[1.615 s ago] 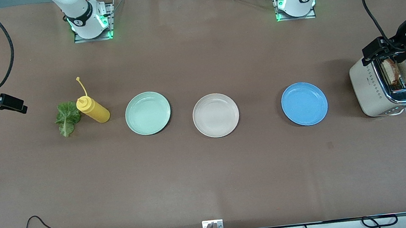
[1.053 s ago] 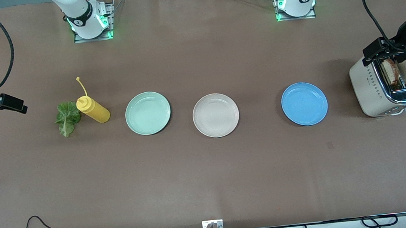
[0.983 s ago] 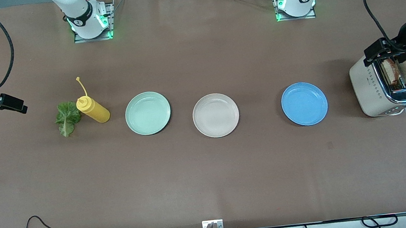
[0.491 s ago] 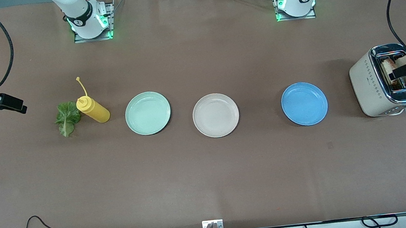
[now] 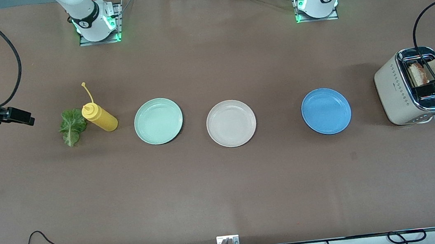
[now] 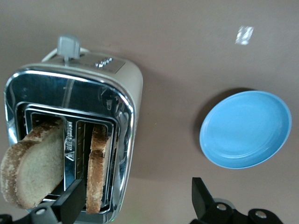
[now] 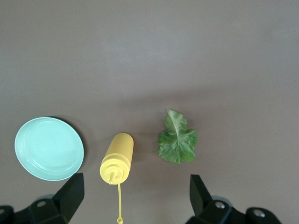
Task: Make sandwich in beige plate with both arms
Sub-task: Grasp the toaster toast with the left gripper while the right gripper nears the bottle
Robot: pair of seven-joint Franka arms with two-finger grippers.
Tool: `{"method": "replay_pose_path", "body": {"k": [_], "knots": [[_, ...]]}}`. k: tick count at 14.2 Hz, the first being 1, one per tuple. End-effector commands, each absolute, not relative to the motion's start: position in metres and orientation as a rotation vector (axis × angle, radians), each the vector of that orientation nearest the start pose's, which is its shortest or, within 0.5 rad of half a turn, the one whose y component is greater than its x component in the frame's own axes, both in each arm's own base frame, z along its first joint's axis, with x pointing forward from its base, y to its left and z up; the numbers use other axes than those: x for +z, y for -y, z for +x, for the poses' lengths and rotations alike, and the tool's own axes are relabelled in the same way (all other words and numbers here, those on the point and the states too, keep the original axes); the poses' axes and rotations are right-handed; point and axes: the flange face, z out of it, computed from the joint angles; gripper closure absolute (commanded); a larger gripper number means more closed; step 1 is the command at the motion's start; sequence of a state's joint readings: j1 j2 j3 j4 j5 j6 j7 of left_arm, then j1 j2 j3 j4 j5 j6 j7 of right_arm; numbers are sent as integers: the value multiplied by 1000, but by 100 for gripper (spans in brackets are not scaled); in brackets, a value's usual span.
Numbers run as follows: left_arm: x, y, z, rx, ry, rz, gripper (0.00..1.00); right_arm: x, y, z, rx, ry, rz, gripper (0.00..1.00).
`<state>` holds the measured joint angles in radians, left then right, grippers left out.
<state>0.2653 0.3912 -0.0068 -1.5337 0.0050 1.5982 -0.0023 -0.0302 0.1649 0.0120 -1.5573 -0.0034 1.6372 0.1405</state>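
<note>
**Bread first, left arm nearest**

While the plate (image 5: pixel 231 123) sits bare mid-table, both slices (image 6: pixel 35 168) stand upright in the toaster (image 5: pixel 408 90) at the left arm's end. The left gripper (image 6: pixel 135 205) hangs just above them, jaws wide and empty. The right gripper (image 7: pixel 135 200), equally wide and empty, hovers over the lettuce (image 7: pixel 177 140).

The left gripper (image 6: pixel 133 205) has come down close over the toaster (image 5: pixel 415 86), uncovering both bread slices (image 5: pixel 428 71), which stand in the slots as before. The right gripper (image 5: pixel 19 116) has shifted slightly toward the lettuce leaf (image 5: pixel 72 126). Its cable now hangs differently.
</note>
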Motion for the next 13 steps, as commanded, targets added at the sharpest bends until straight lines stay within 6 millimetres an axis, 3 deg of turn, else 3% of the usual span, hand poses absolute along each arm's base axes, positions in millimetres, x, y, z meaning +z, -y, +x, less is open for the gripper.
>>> {"method": "replay_pose_path", "body": {"k": [1, 5, 10, 13], "knots": [[412, -165, 611, 565, 378, -3069, 0, 539, 12, 605, 145, -227, -3130, 0], [394, -191, 602, 621, 442, -3061, 0, 529, 13, 605, 200, -229, -3127, 0], [369, -192, 595, 750, 449, -3045, 0, 525, 17, 605, 224, -236, -3128, 0], [358, -193, 594, 777, 450, -3040, 11, 522, 17, 606, 234, -233, -3127, 0]]}}
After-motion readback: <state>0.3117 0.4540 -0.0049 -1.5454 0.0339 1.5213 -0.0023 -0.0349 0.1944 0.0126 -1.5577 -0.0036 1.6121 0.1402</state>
